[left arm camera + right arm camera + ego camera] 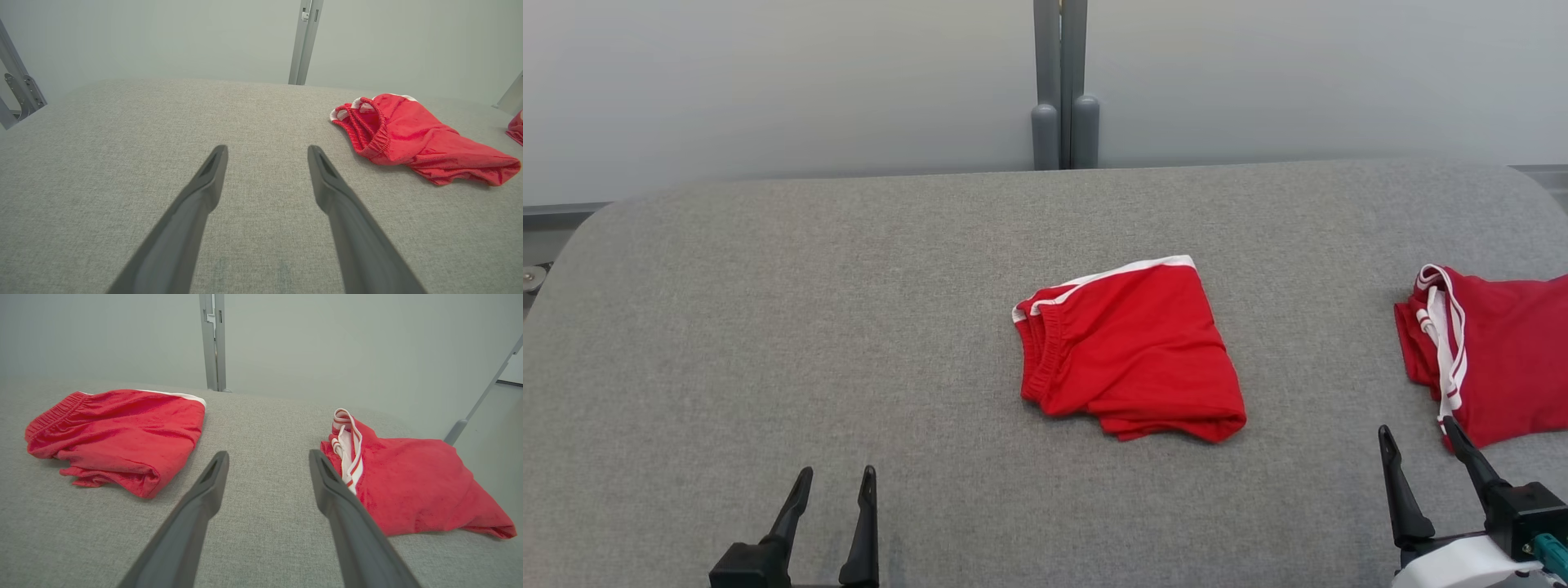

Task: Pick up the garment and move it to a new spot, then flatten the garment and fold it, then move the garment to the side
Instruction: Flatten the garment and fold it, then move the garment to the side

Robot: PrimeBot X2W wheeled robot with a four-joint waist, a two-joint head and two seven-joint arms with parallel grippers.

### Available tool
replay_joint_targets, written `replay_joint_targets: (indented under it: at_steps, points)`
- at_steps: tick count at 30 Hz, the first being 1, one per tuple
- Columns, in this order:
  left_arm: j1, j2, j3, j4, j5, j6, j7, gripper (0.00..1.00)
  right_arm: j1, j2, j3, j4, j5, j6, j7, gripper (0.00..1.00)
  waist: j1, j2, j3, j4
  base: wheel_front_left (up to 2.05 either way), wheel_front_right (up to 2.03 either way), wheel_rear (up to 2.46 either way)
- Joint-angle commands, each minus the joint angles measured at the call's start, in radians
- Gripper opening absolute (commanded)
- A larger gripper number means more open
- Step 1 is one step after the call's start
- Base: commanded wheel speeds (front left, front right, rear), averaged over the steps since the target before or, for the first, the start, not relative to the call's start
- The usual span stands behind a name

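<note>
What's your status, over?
Left gripper open, empty. Right gripper open, empty. Folded red shorts mid-table, not yet moved aside. Second red garment lies by right gripper.

Looks along the right gripper (267, 455), fingers spread with nothing between them, over the grey surface (261, 547). Shows a folded red garment (118, 428) lying at left, and a second red garment (412, 486), white-striped at its band, just beside the right-hand finger.

At seven o'clock in the head view, our left gripper (838, 474) has two long, tapering black fingers (864, 523) on a black block (747, 567). At four o'clock, our right gripper (1415, 427) matches it, backed by a white forearm shell (1462, 567) and a teal connector (1550, 551).
</note>
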Motion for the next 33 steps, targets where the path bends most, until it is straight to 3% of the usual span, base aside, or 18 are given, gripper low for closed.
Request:
replay_joint_targets:
  at_steps: [1, 12, 16, 19, 23, 26, 33]
  points:
    - [0.011, 0.002, 0.002, 0.001, -0.002, -0.002, -0.003, 1.0, 0.01, 0.003, -0.005, -0.003, -0.006, -0.001, -0.004, 1.0, 0.0, 0.0, -0.003, -0.003, 0.0, 0.0, 0.0]
    - [0.012, 0.002, 0.004, -0.005, -0.007, -0.008, -0.003, 1.0, -0.016, 0.011, -0.007, 0.021, 0.011, -0.001, -0.004, 1.0, 0.0, 0.0, -0.002, -0.016, 0.0, 0.0, 0.0]
    - [0.011, 0.002, 0.01, -0.018, -0.008, -0.008, -0.003, 1.0, -0.105, -0.008, 0.055, 0.06, 0.075, -0.001, 0.006, 1.0, 0.0, 0.0, 0.021, -0.022, 0.0, 0.0, 0.0]
    - [-0.01, 0.001, 0.011, -0.025, -0.005, -0.009, -0.003, 1.0, -0.222, -0.051, 0.121, 0.059, 0.16, -0.001, 0.137, 1.0, 0.0, 0.0, 0.053, -0.028, 0.0, 0.0, 0.0]
    - [-0.042, 0.001, 0.0, -0.034, -0.017, -0.009, -0.003, 1.0, -0.382, -0.116, 0.182, 0.055, 0.268, -0.001, 0.413, 1.0, 0.0, 0.0, 0.102, -0.03, 0.0, 0.0, 0.0]
    - [-0.06, 0.002, -0.011, -0.035, -0.023, -0.008, -0.003, 1.0, -0.49, -0.128, 0.244, 0.08, 0.363, 0.0, 0.611, 1.0, 0.0, 0.0, 0.134, -0.028, 0.0, 0.0, 0.0]
    - [-0.107, 0.002, -0.04, -0.022, -0.032, -0.008, -0.003, 1.0, -0.639, -0.116, 0.298, 0.229, 0.433, -0.001, 0.794, 1.0, 0.0, 0.0, 0.177, 0.001, 0.0, 0.0, 0.0]
